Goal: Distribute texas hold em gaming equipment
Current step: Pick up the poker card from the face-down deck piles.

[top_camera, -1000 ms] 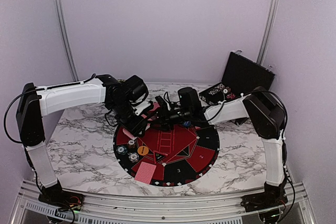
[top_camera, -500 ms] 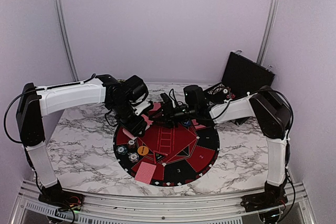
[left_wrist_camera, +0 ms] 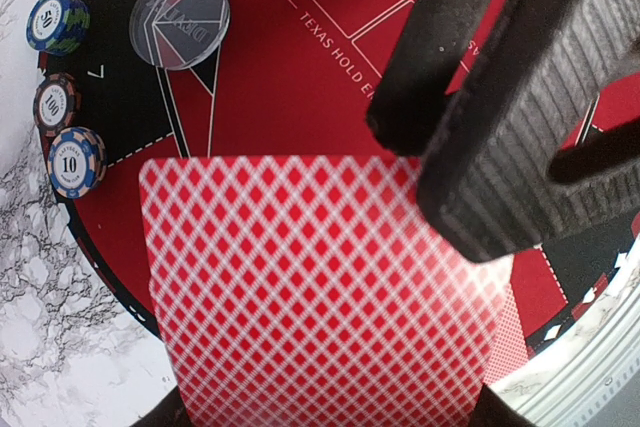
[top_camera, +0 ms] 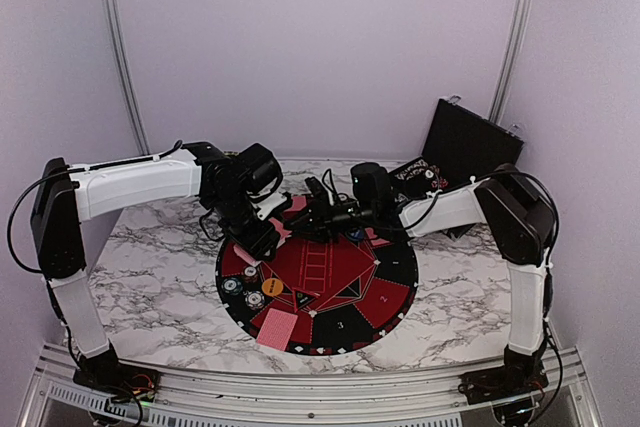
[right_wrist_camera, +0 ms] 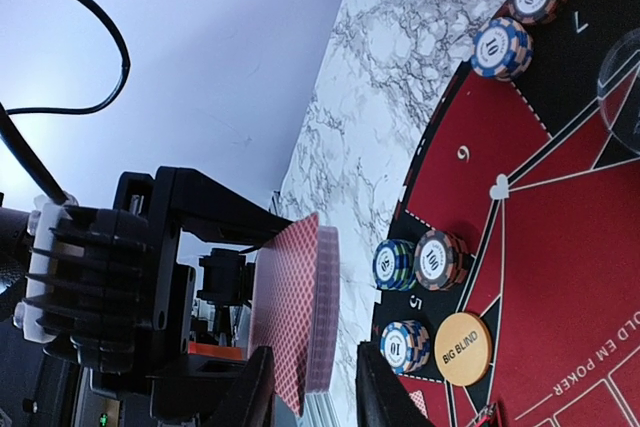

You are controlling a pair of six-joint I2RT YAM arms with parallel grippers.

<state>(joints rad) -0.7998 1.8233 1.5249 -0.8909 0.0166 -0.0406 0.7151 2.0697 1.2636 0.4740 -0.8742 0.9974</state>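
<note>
My left gripper is shut on a deck of red-backed playing cards, held on edge above the far left of the mat. The right gripper reaches the deck from the right. Its jaws stand on either side of the deck's edge, with a gap still showing on one side. Its ribbed fingers cross the left wrist view. Chip stacks and an orange disc lie on the mat. A clear disc sits near more chips.
A single card lies face down at the mat's near left edge. The open black case stands at the back right behind the right arm. Marble table surrounds the mat.
The right gripper's jaws have narrowed around the deck, and its arm has shifted slightly. The left arm and the deck have stayed still.
</note>
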